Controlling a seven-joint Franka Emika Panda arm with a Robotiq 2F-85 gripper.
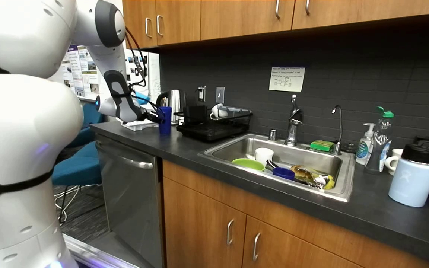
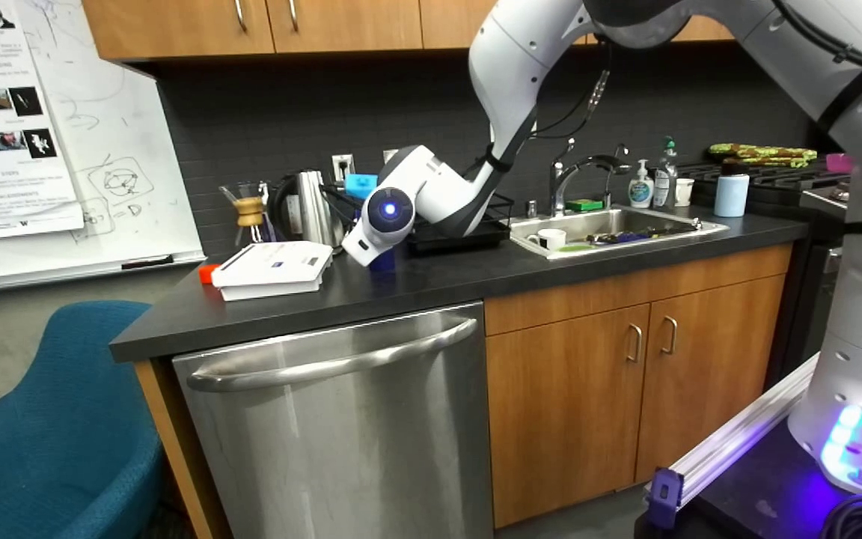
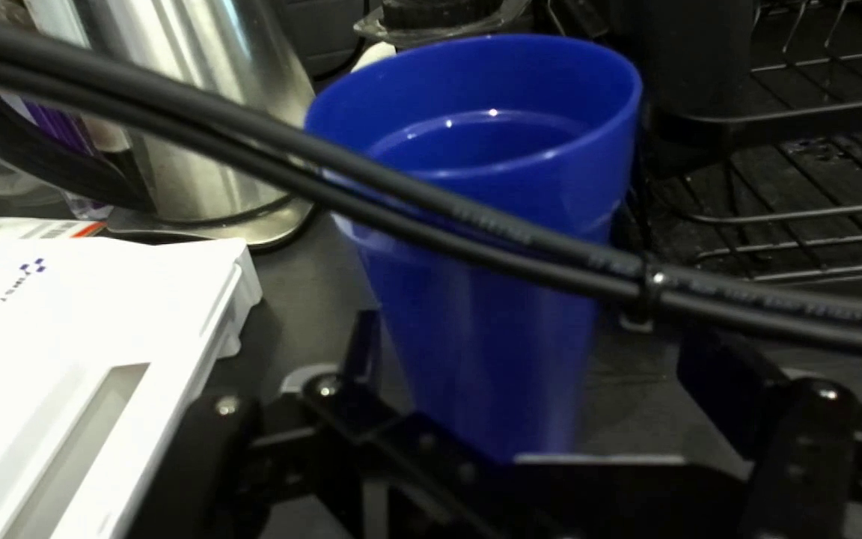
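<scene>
The gripper point(image 3: 536, 344) stands spread around a smooth, tapering blue plastic cup point(image 3: 476, 322) on the dark counter point(image 3: 289, 314); right, a black wire rack point(image 1: 207, 133); left, a white case point(image 3: 102, 322) printed "FIRST AID".

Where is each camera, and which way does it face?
Exterior view: close beside the robot arm, facing the sink; the arm fills the left.
Exterior view: before the dishwasher, facing it; arm and base enter from the right.
Wrist view: on the arm, looking down at the blue cup; open gripper and cables show.
Both exterior views share the arm and sink.
</scene>
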